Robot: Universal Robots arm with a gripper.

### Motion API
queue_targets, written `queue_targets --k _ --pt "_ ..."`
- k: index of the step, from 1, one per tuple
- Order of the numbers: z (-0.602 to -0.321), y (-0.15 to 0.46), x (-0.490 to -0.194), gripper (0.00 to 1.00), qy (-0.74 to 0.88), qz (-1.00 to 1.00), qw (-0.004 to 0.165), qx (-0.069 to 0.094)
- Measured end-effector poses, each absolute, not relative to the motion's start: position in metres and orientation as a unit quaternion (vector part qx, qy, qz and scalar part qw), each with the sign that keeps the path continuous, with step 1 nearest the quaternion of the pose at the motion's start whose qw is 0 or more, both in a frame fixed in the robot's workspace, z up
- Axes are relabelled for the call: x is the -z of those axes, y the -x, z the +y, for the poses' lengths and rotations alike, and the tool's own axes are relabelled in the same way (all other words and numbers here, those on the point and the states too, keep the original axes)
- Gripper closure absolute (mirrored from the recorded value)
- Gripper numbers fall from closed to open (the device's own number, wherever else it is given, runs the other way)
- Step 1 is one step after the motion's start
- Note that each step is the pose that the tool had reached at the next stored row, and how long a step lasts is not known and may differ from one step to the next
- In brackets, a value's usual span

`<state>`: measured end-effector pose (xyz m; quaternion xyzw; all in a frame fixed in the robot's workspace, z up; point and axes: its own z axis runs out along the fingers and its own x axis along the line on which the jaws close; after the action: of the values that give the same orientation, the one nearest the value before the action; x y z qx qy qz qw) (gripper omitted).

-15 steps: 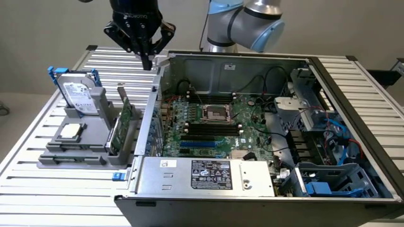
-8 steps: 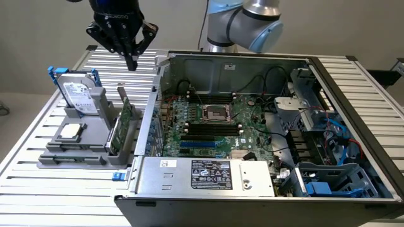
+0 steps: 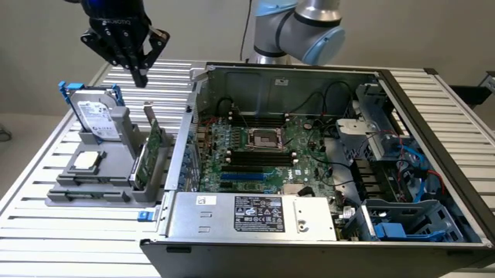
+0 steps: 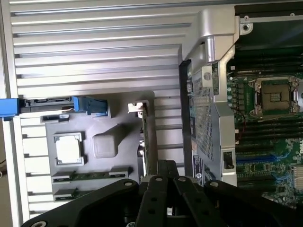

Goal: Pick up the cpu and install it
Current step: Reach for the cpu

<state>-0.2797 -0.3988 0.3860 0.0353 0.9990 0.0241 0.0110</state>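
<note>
I note the cpu (image 3: 87, 161), a small flat square chip with pale silvery top and thin darker rim, lying in the grey holder (image 3: 62, 196) on the tabletop (image 3: 77, 231) beside the upright hard drive (image 3: 97, 119); jaws closed, empty, well above.

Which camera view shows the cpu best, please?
The wrist view: it looks straight down on the cpu, so its whole square metal top shows, lying flat in the grey holder. The exterior view shows the cpu smaller and at a slant, in front of the hard drive.
</note>
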Motion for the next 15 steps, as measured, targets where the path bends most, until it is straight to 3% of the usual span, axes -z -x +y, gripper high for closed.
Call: queue_targets --k 15 --pt "-0.399 0.353 -0.375 0.89 -0.035 0.999 0.010 -0.024"
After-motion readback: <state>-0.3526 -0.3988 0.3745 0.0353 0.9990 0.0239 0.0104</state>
